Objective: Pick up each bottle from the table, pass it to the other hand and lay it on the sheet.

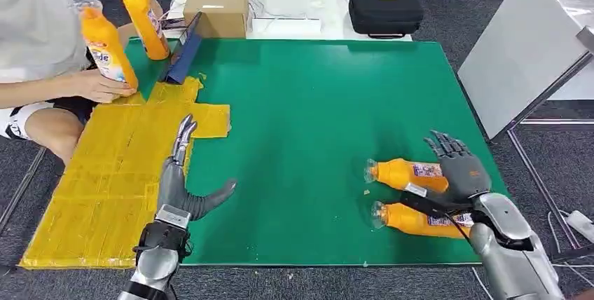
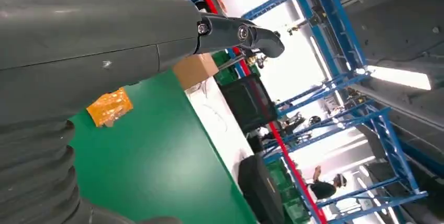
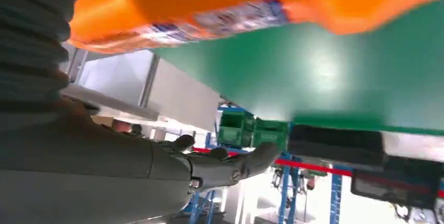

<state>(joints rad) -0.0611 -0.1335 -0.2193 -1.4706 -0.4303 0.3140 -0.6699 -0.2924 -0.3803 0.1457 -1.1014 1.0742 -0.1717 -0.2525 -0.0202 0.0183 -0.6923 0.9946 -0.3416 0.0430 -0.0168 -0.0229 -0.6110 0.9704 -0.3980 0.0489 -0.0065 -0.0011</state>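
Four bottles — two lying [image 1: 405, 174], two standing upright [image 1: 105, 44]

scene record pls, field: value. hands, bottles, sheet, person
left hand: open, fingers apart, holds nothing, over the edge of the yellow taped sheet
right hand: fingers spread over the two orange plastic bottles lying on the green table; holds nothing
far lying bottle: on its side, cap toward table centre
near lying bottle: on its side, parallel
person: holds one of two upright orange bottles beside the sheet
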